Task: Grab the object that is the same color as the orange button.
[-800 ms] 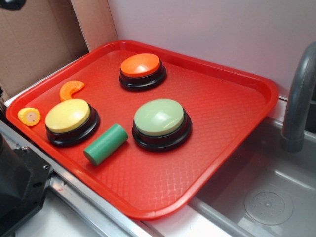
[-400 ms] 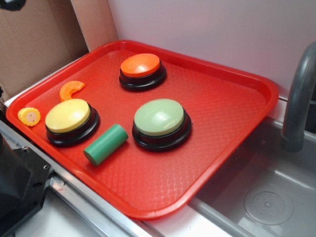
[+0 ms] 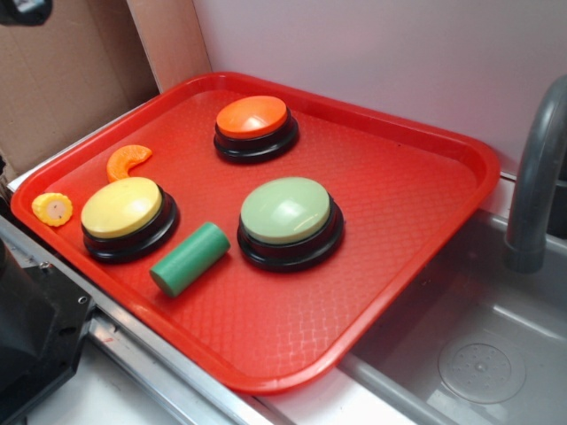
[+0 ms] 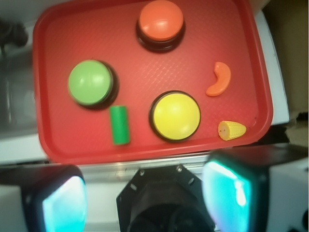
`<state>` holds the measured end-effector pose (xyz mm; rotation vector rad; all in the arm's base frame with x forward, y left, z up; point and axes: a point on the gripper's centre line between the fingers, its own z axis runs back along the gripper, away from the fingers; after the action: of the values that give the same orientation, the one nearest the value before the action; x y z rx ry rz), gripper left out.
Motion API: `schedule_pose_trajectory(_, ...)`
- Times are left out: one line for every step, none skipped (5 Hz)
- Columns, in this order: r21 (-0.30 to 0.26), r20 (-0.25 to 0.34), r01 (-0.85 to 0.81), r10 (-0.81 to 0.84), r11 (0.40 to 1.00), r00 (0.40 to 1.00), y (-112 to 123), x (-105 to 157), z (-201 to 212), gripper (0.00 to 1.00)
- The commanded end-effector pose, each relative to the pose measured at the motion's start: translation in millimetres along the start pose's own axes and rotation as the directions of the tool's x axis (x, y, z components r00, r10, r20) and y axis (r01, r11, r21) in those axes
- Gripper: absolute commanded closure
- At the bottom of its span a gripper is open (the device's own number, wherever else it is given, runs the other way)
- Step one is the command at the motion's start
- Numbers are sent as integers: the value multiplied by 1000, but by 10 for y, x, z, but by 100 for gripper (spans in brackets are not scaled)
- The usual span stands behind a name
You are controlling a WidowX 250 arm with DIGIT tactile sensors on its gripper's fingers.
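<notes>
Nothing on the red plastic tray (image 3: 416,221) was seen to have moved since the earlier frames. The small orange crescent-shaped plastic piece (image 3: 128,161) lay between the orange-domed round button (image 3: 255,126) and the yellow-topped button (image 3: 126,216). The gripper (image 4: 145,195) was held wide apart above the tray's edge, beside a grey sink (image 3: 487,354).

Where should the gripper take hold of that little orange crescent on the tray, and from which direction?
Grip the orange crescent across its thick middle, coming straight down. It lies flat on the red tray, clear of the yellow button and corn piece; the tapered tips would likely slip.
</notes>
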<state>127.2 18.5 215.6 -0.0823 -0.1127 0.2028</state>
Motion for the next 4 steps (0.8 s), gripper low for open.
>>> schedule_pose_trajectory(-24,-6,-234,234,972,972,675,337,-427,0)
schedule_pose_trajectory(13,43,-321,320,947,946,930,450,-634,0)
schedule_pose_trajectory(56,95,-374,368,926,925,1086,612,-896,0)
schedule_pose_trajectory(84,132,-435,423,896,897,1168,715,-1161,0)
